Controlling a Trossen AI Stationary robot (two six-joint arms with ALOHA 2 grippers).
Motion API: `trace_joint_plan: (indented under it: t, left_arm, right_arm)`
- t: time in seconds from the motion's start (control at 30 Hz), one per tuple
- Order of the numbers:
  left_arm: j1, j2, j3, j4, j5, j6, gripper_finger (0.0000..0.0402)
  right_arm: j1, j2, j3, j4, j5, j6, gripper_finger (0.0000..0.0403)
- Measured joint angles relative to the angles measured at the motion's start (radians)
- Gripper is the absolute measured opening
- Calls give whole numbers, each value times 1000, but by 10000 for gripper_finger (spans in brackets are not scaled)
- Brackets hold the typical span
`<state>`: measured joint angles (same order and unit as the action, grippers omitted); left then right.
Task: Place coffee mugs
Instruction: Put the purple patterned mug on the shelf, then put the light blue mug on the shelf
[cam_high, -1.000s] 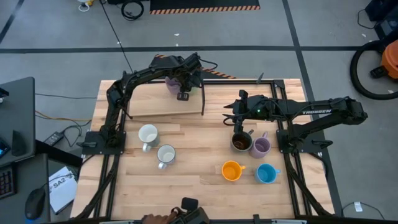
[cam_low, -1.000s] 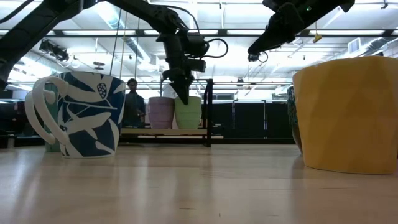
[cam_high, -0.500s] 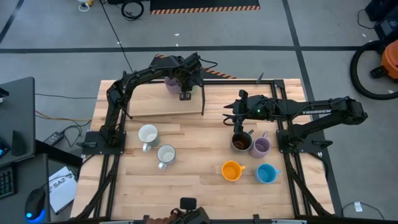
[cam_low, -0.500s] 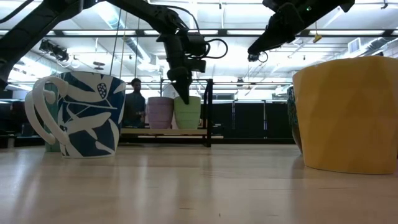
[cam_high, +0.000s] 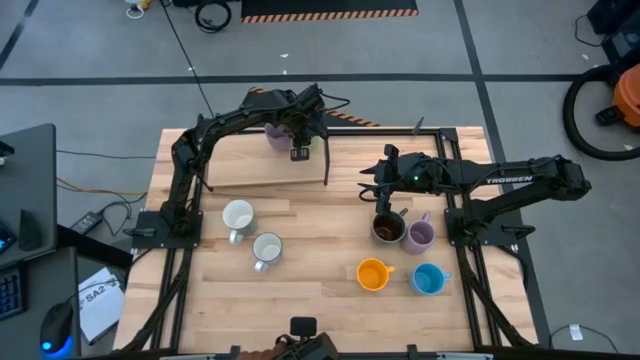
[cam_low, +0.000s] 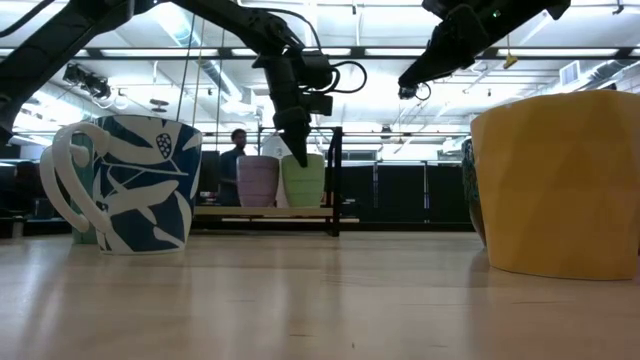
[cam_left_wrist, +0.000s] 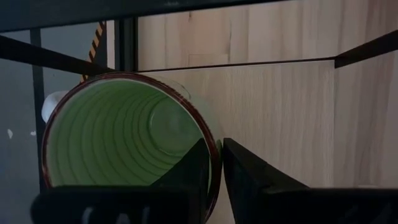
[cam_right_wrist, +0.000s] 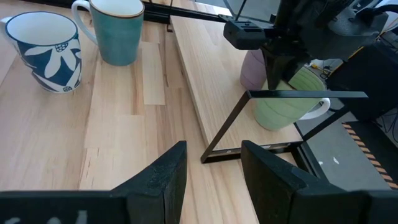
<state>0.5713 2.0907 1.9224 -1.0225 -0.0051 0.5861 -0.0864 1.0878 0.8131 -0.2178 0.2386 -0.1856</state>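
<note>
In the high view, the left half of the counter (cam_high: 310, 260) carries two mugs side by side: a white mug with a blue leaf pattern (cam_high: 238, 217) and, just to its upper left, a teal-walled mug with a pale inside (cam_high: 267, 248). At the upper middle a low wooden shelf (cam_high: 250, 165) with black legs stands on the counter. On it a lilac mug (cam_high: 276, 134) and a green mug (cam_high: 305, 143) sit close together. The left gripper (cam_high: 297, 152) is clamped on the green mug's rim, one finger inside and one outside, and the black arm covers much of both mugs. To the right, the right gripper (cam_high: 378, 190) hangs half open and empty above a dark brown mug (cam_high: 388, 229). A second lilac mug (cam_high: 419, 236) touches that one. In the lower right, an orange mug (cam_high: 372, 274) and a blue mug (cam_high: 428, 279) stand near each other. That makes eight mugs: two on the shelf, six on the counter.
</note>
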Motion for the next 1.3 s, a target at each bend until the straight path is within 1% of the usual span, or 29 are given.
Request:
trace_joint_plan:
  t: [0.37,0.77,0.97,1.3]
  left_arm:
    - [0,-1,0,1,-2,6,55]
    - [-6,-2,1,3,-2,13,101]
    - [-6,-5,3,-1,-3,18,117]
    - [-6,-6,69,-44,-2,23,145]
  right_arm:
    - [0,0,0,0,1,0,158]
    - [0,0,0,0,5,0,158]
    - [0,0,0,0,5,0,158]
    - [0,0,0,-4,5,3,158]
